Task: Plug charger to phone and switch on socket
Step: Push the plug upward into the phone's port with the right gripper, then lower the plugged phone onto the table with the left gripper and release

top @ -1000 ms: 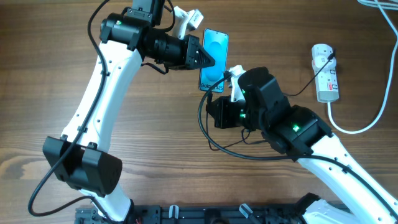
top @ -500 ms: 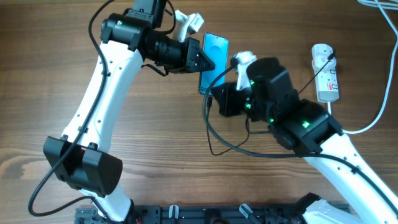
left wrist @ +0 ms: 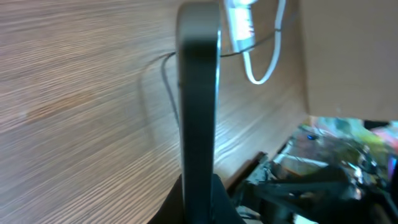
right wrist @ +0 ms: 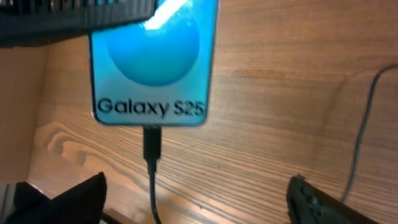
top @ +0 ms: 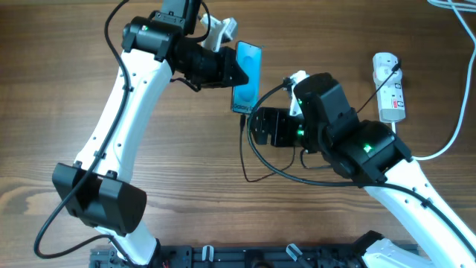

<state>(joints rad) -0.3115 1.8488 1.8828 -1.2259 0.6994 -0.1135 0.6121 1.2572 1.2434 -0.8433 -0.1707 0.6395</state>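
1. Presently, the left claw (top: 236,71) is clamped on the phone (right wrist: 152,68), holding it on edge over the desk (top: 59,89).
2. Right claw (right wrist: 193,193) stands apart just below the phone, with the charger (right wrist: 152,146) tip seated ahead, nearer its left finger.
3. Phone is likely rigid and slick, so grip its side edges. Cable is limp, so grip its stiff tip.

Brown wood-grain table (top: 44,89) carries a white elongated power strip (top: 389,89) near its right edge, a thick white cord (top: 435,154) curving beside it, and a thin black cable (top: 246,167) looping mid-table.
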